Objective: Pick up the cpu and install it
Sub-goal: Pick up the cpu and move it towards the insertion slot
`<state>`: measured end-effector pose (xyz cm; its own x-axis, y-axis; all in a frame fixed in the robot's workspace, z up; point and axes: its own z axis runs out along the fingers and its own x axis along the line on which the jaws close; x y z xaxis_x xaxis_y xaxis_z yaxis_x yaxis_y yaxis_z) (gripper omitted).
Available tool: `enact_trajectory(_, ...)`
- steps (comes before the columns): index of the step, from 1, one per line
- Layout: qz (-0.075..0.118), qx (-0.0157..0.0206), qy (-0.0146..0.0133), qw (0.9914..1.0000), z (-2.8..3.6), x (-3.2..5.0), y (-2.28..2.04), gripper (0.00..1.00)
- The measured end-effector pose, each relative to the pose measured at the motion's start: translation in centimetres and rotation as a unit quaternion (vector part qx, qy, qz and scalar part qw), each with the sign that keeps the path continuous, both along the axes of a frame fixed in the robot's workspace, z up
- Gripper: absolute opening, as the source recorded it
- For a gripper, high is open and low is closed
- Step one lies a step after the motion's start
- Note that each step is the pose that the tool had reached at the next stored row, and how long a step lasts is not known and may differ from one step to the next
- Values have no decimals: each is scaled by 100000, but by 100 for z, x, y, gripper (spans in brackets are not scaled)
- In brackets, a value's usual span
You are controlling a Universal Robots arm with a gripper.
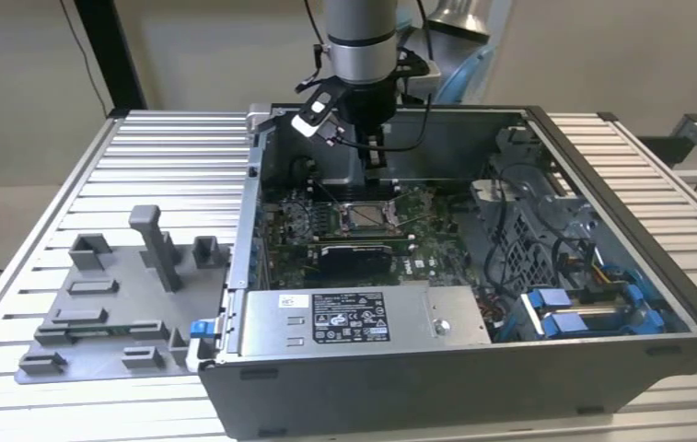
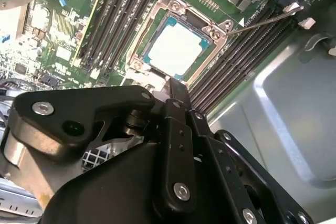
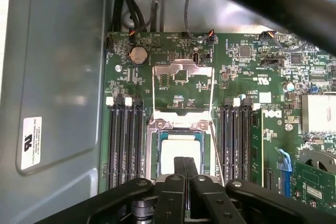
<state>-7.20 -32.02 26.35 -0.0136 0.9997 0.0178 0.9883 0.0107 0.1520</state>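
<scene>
The cpu [image 2: 176, 48] is a pale silver square lying flat in the motherboard socket [image 2: 157, 22], with the socket's metal load plate [image 3: 181, 74] flipped open behind it. It also appears in the first wrist view as the cpu [image 3: 181, 150]. My gripper [image 1: 377, 164] hangs inside the open computer case [image 1: 643, 341], just above the socket [image 1: 365, 216]. In both wrist views its two thin black fingers lie pressed together with nothing between them, so the gripper [image 3: 185, 161] is shut, and its tips [image 2: 176, 83] sit over the cpu's near edge, apart from it.
Dark memory slots [image 3: 124, 140] flank the socket on both sides. A thin latch lever [image 2: 262, 22] sticks out beside it. The power supply [image 1: 348, 318] and blue drive brackets [image 1: 569, 308] fill the case's front. Grey fixture blocks [image 1: 115, 295] stand on the slatted table at the exterior view's left.
</scene>
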Motion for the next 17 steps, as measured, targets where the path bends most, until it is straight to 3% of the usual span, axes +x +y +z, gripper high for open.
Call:
enact_trajectory(11,9,-5,83,100000,15,8,0,0)
enact_trajectory(14,7,-3,1812,99984,15,83,0,0)
enact_trajectory(17,0,-12,3257,99947,14,181,0,0)
